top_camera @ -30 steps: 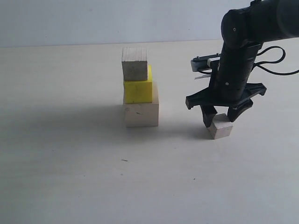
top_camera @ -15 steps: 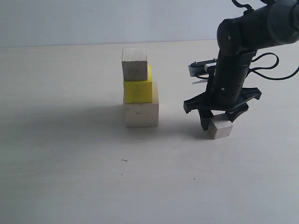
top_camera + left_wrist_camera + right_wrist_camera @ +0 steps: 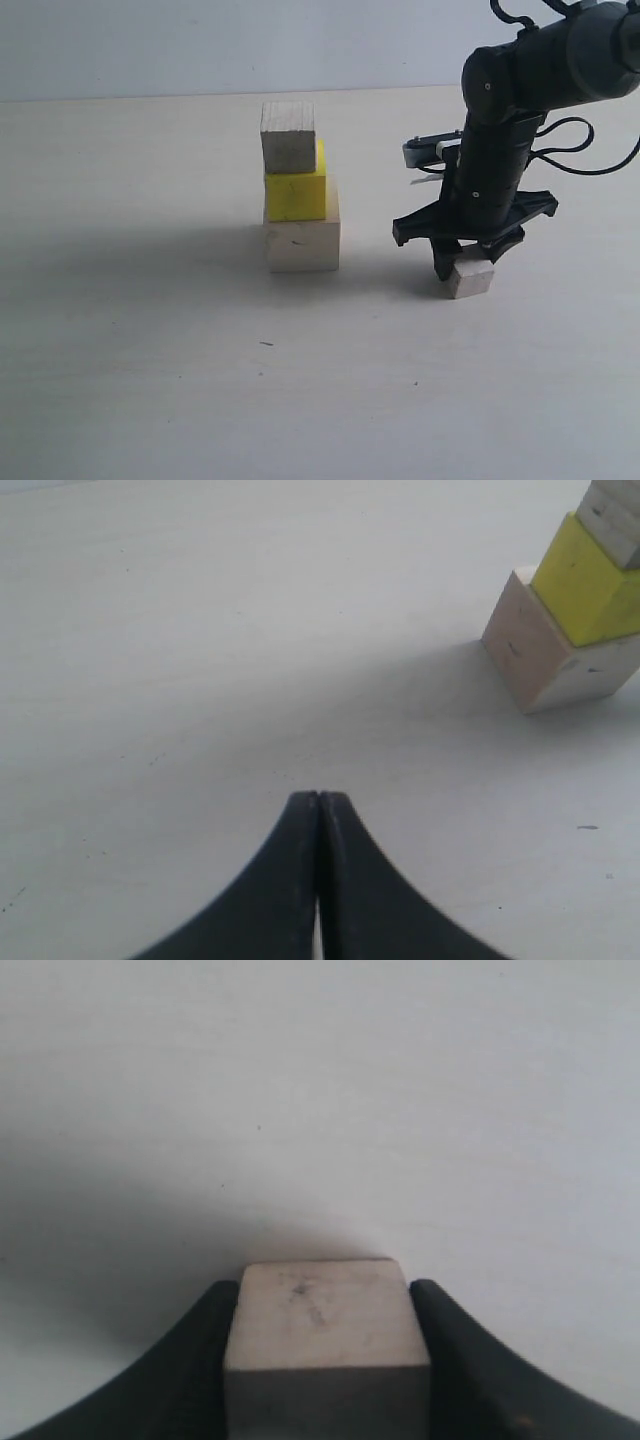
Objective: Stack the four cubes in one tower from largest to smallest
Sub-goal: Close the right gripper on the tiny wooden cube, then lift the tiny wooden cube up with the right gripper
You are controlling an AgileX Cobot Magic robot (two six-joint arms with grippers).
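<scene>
The large pale wood cube (image 3: pixel 302 245) sits on the table (image 3: pixel 150 350), well apart from my right gripper (image 3: pixel 465 262) and off to its left. It is the base, and that part is done. The yellow cube (image 3: pixel 296 192) rests on top of it, set toward the edge farther from my gripper rather than centred. The grainy wood cube (image 3: pixel 288 137) stands on the yellow one and is shifted the same way, with its far edge about level with or just past the yellow's. So three of the four levels are up, and the column looks upright though not neatly aligned.

The tiny cube (image 3: pixel 469 278) is the only one left, and it is directly under my right gripper, on the table. It sits between my two fingers (image 3: pixel 180 1370), one on each flank. In the wrist view I see no gap on either side, but I cannot tell whether I am really clamping it or only resting against it.

My left gripper (image 3: pixel 318 800) has its fingers pressed together with nothing in them. It is well above bare table, with the stack ahead of it and to one side.

I judge the task about three quarters done. What's left is to secure the tiny cube, lift it, carry it leftward above the grainy cube and set it down. That top face is small and sits off-centre, so the placement will need care.
</scene>
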